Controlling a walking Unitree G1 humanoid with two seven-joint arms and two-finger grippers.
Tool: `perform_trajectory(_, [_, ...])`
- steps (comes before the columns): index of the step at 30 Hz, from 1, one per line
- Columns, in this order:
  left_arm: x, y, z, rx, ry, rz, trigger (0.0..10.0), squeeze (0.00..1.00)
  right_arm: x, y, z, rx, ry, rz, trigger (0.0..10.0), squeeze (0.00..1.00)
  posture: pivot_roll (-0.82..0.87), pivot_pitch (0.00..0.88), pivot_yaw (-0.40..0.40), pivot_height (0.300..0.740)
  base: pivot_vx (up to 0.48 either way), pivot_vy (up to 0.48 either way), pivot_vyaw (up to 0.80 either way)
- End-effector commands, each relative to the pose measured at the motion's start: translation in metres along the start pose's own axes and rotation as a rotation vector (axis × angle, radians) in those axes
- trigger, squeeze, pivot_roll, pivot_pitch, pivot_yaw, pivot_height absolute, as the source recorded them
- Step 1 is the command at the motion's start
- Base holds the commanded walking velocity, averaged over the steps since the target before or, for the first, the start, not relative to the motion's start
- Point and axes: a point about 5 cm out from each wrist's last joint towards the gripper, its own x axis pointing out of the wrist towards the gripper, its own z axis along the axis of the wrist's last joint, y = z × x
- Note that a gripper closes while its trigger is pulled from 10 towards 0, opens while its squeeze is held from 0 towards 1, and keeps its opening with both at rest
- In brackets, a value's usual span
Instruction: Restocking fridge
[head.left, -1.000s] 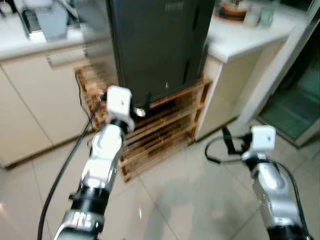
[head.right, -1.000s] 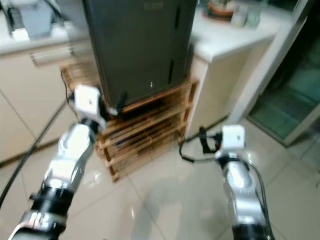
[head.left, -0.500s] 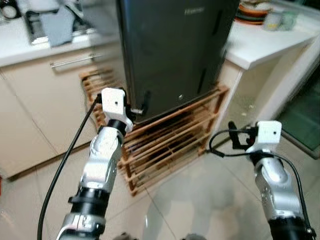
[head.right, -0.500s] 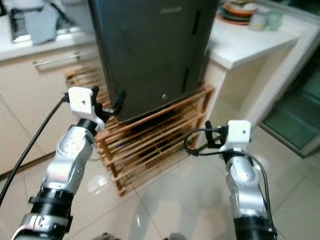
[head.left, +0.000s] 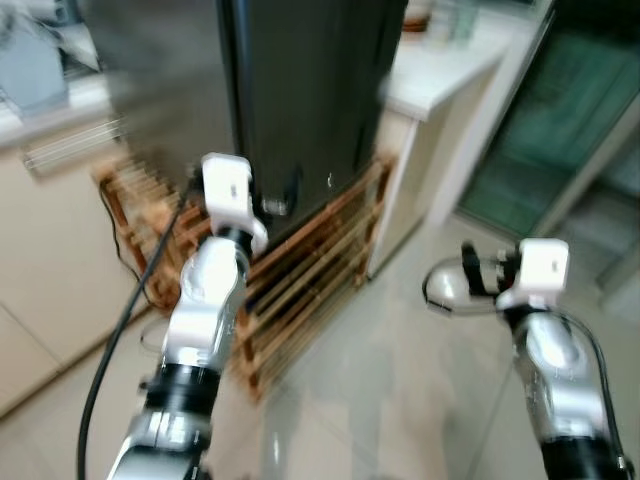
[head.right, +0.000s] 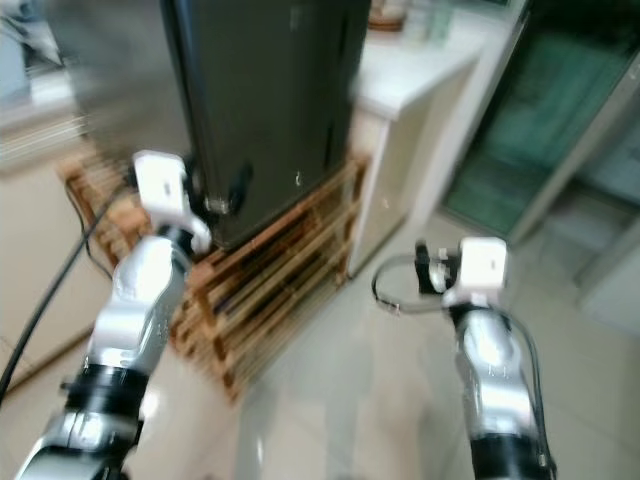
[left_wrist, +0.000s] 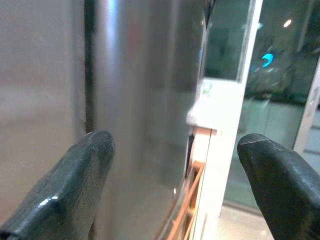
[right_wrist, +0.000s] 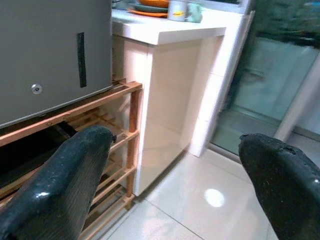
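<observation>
The dark grey fridge (head.left: 300, 90) stands shut on a low wooden rack (head.left: 310, 260), straight ahead. My left gripper (head.left: 274, 200) is raised close to the fridge's lower front edge; in the left wrist view its fingers (left_wrist: 85, 170) stand apart with nothing between them, the fridge door (left_wrist: 140, 100) just beyond. To the right, over the floor, my right gripper (head.left: 478, 277) is held out open and empty. In the right wrist view its fingers (right_wrist: 75, 175) frame the rack's corner (right_wrist: 132, 90).
A white counter (head.left: 440, 75) with dishes on it adjoins the fridge on the right. Beyond it is a glass sliding door (head.left: 560, 130). Cream cabinets (head.left: 50, 270) lie to the left. A black cable (head.left: 110, 360) trails along my left arm. Pale tiled floor (head.left: 400, 400) spreads below.
The whole picture has swung and blurred, so the camera has moved; more of the glass door shows on the right. Both arms keep about the same pose.
</observation>
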Motion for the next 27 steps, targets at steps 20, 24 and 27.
perform_trajectory(20, [-0.107, 0.032, -0.037, 0.002, 0.183, 0.025, 10.0, 0.0, -0.081, 0.002, 0.013, -0.054, -0.088, 0.004, 10.0, 0.12, -0.1, 0.0, -0.022, 0.74, 0.013, 0.066, 0.0])
perform_trajectory(24, [-0.108, 0.006, -0.007, -0.03, 0.081, -0.017, 10.0, 0.0, -0.092, -0.001, 0.015, -0.084, -0.09, -0.002, 10.0, 0.12, -0.07, 0.0, -0.056, 0.74, 0.0, 0.0, 0.0])
perform_trajectory(27, [-0.093, 0.0, -0.005, -0.034, 0.046, -0.006, 10.0, 0.0, -0.078, 0.003, 0.016, -0.07, -0.1, 0.005, 10.0, 0.12, -0.06, 0.0, -0.06, 0.74, 0.16, 0.0, 0.0])
